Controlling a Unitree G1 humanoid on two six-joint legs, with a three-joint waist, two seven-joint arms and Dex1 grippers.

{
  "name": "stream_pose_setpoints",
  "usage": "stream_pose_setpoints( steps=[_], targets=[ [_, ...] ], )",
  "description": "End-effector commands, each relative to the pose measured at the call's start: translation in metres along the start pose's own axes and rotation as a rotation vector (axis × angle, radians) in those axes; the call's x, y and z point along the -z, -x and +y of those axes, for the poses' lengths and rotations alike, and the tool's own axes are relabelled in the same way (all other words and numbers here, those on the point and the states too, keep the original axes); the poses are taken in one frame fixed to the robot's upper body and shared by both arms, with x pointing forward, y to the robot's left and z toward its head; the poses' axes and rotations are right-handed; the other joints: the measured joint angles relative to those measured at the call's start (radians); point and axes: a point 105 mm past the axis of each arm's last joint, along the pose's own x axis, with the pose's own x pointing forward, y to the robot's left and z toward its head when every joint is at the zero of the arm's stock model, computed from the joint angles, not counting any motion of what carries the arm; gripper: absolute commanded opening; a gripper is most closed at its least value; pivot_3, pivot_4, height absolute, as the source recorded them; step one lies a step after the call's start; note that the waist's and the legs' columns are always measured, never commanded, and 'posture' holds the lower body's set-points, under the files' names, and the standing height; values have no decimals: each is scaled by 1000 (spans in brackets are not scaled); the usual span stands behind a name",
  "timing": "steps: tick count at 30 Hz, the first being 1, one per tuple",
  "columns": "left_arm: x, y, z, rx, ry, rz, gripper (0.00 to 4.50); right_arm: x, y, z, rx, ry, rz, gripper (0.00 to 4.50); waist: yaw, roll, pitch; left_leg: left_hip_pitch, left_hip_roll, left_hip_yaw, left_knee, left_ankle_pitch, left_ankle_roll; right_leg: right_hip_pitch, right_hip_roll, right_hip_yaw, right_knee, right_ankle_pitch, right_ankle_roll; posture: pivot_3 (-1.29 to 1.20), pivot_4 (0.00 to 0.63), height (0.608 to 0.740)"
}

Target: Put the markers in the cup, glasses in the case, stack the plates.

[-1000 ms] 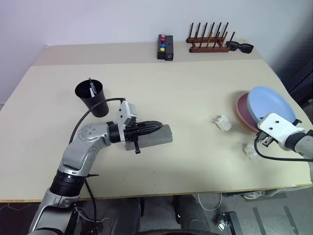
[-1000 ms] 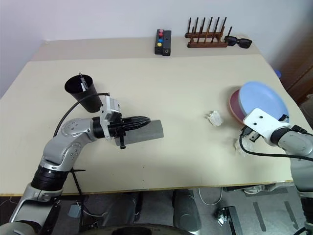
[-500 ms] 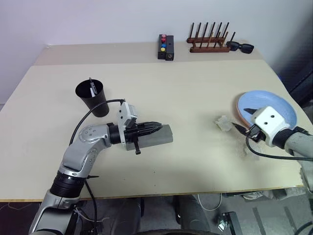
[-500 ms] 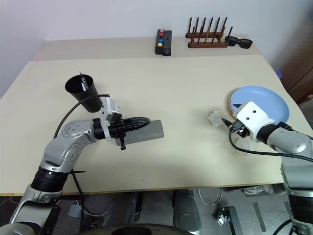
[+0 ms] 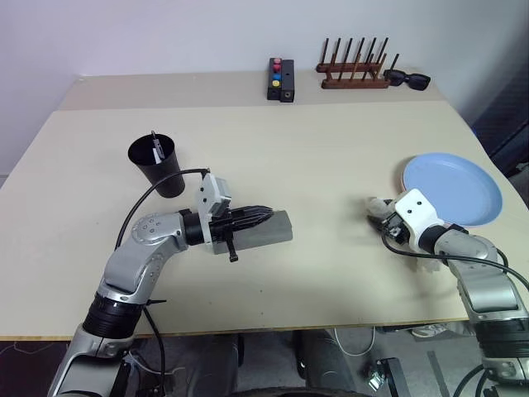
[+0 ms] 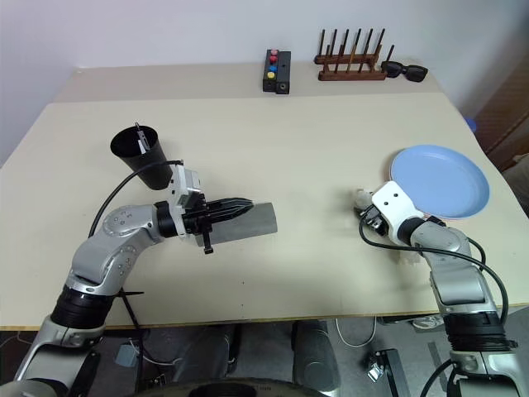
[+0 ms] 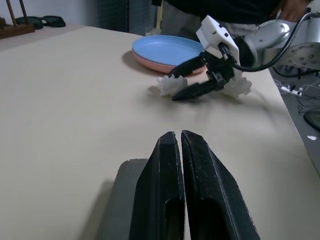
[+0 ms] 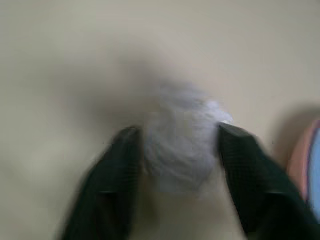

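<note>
With the stacked plates [image 5: 453,188] just beyond, the right gripper [image 8: 180,150] was seen part-open around a crumpled white wad [image 8: 182,135], which could be nudged away if closed off-centre.

The pale beige wooden counter [image 5: 331,149] carries a tapered matte-black cup [image 5: 157,165] and a grey rectangular case [image 5: 263,229]. Stacked blue and pink plates [image 5: 453,187] sit near crumpled white paper wads [image 5: 378,207]. A dark wooden peg rack [image 5: 354,73] stands at the far edge.

The pink plate [image 7: 150,61] lies mostly hidden under the blue plate [image 5: 453,188].
</note>
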Motion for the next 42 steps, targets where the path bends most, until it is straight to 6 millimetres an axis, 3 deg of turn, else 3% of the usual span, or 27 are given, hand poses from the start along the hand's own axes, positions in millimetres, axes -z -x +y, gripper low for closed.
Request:
stream_pose_setpoints(
  steps=[1,5,9,13,16,19,22,24,29,34,38,42],
  targets=[
    [-1,5,3,-14,-32,-19,121,-14,3,-9,33,32,-52,175,1,0,0,0,0,0,0,0,0,0,0,0,0,0,0,0,150,739],
    [-1,4,3,-4,-33,-24,121,-29,11,-18,71,48,-105,76,2,0,0,0,0,0,1,0,0,0,0,0,0,0,0,0,150,739],
    [-2,2,2,6,-30,-28,121,-43,22,-51,229,52,-135,76,2,0,0,0,0,0,0,0,0,0,0,0,0,0,0,0,150,739],
    [-5,-2,2,14,-31,-35,121,-27,35,-92,417,66,-36,76,3,0,0,0,0,0,0,0,0,0,0,0,0,0,0,0,150,739],
    [-12,-7,3,19,-35,-42,121,-11,41,-103,455,43,27,76,5,0,0,0,0,0,0,0,0,0,0,0,0,0,0,0,150,739],
    [-24,-10,4,21,-44,-51,121,-4,43,-106,457,10,39,908,2,0,0,0,0,0,0,0,0,0,0,0,0,0,0,0,150,739],
    [-38,-13,2,19,-59,-58,121,-3,46,-107,458,13,40,2408,-3,0,0,0,0,0,0,0,0,0,0,0,0,0,0,0,150,739],
    [-44,-15,1,17,-68,-58,121,-5,51,-104,432,13,17,3369,-1,0,0,0,0,0,0,0,0,0,0,0,0,0,0,0,150,739],
    [-44,-15,5,2,-69,-50,121,-11,69,-88,311,-28,-71,3369,2,0,0,0,0,0,0,0,0,0,0,0,0,-1,2,0,150,739],
    [-42,-12,18,4,-80,-24,121,-7,97,-34,10,-144,-92,3369,4,0,0,0,0,-1,0,0,1,1,0,0,0,-2,4,0,150,739],
    [-39,-8,25,16,-93,-7,121,-1,107,-13,-64,-205,-62,3369,-2,1,0,1,0,1,1,0,0,2,0,0,0,-3,4,0,150,739],
    [-35,-7,29,32,-109,6,121,29,105,0,-49,-196,76,3369,4,0,0,1,0,0,1,0,0,2,0,0,-1,-3,4,0,150,739]
  ],
)
